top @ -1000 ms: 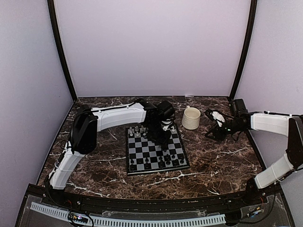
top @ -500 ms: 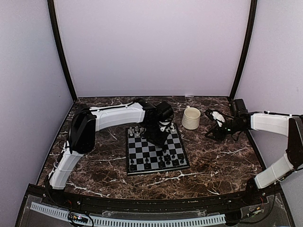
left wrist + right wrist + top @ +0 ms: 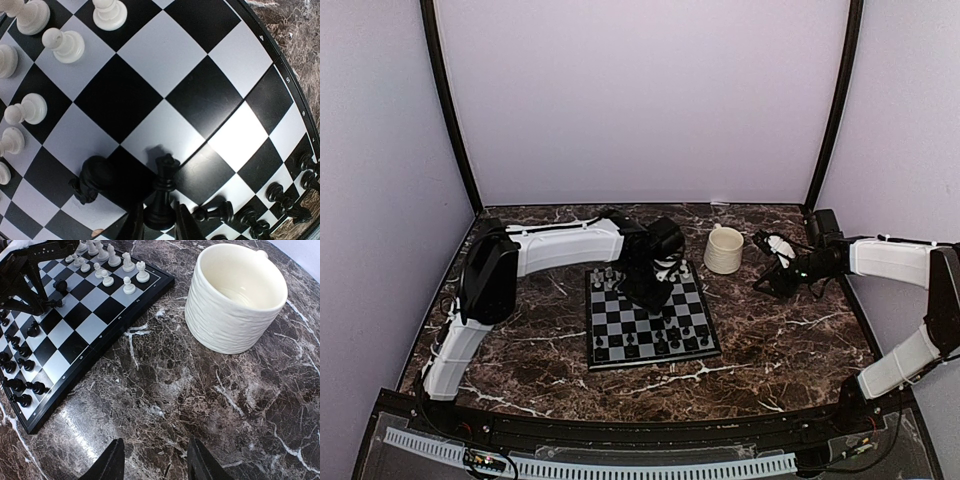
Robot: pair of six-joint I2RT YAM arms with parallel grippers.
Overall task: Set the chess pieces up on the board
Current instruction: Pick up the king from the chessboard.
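Observation:
The board (image 3: 620, 322) lies mid-table. White chess pieces (image 3: 609, 276) stand along its far edge and black chess pieces (image 3: 665, 343) along its near edge. My left gripper (image 3: 652, 292) hangs over the middle of the board. In the left wrist view, this gripper (image 3: 159, 221) is shut on the base of a tall black piece (image 3: 164, 187), tipped on its side over the squares (image 3: 165, 50). A black piece (image 3: 94, 177) sits just to its left, and another (image 3: 215, 213) lies on its side. My right gripper (image 3: 157, 465) is open and empty over the marble, right of the board (image 3: 95, 327).
A cream mug (image 3: 723, 250) stands right of the board's far corner, between the two grippers, and shows large in the right wrist view (image 3: 235, 300). White pieces (image 3: 65, 45) stand at the upper left of the left wrist view. Purple walls enclose the dark marble table (image 3: 780, 340).
My left arm has drawn slightly left and back over the board, still holding the black piece. The right arm has not moved.

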